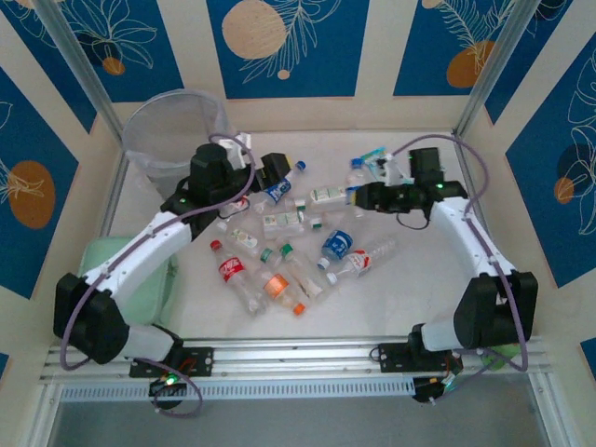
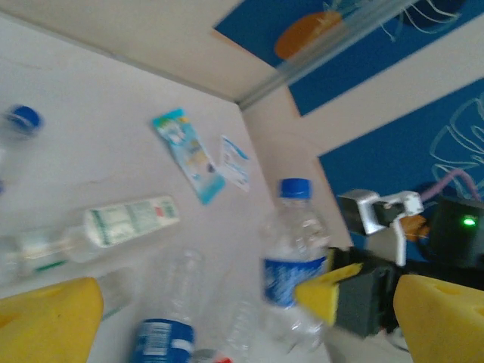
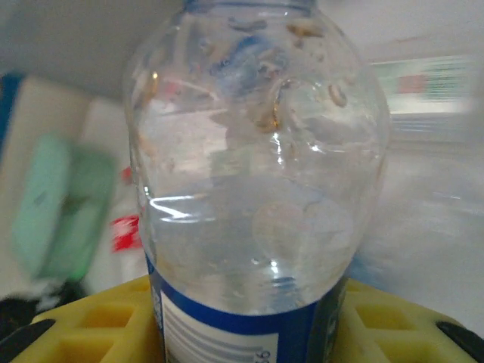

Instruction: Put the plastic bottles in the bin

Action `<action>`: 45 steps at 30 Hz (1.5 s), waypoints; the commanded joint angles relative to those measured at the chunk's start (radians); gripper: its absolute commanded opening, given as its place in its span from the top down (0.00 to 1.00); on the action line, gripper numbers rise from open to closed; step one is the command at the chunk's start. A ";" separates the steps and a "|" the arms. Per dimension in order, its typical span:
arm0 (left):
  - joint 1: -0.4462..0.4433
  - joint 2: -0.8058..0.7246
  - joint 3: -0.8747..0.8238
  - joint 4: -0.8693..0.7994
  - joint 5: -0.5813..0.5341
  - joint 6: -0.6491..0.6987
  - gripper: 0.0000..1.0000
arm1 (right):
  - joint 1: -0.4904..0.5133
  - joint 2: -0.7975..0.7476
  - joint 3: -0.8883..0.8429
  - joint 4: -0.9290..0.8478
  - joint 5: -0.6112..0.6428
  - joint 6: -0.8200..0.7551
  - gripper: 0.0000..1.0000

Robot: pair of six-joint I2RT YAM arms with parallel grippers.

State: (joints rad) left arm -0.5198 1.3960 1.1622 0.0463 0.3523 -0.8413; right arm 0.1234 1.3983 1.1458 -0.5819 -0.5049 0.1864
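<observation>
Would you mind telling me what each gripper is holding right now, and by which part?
The right gripper grips an upright blue-capped bottle around its blue label band. The left gripper is open and holds nothing.

Right claw grips an upright blue-capped bottle; 2 packets lie behind.

A clear bottle is wearing a blue cap and blue-and-white label. The bin is showing greyish-white, the pad pale green, the walls blue with orange discs.
</observation>
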 commanded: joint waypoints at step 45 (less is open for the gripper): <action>0.397 0.188 0.727 -0.463 -0.055 0.313 0.81 | -0.135 -0.079 0.060 -0.427 0.373 0.295 0.01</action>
State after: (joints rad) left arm -0.1997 1.5993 1.8660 -0.2989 0.3592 -0.5983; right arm -0.0135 1.3674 1.2366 -0.8574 -0.2752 0.3798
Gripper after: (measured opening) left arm 0.430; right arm 0.990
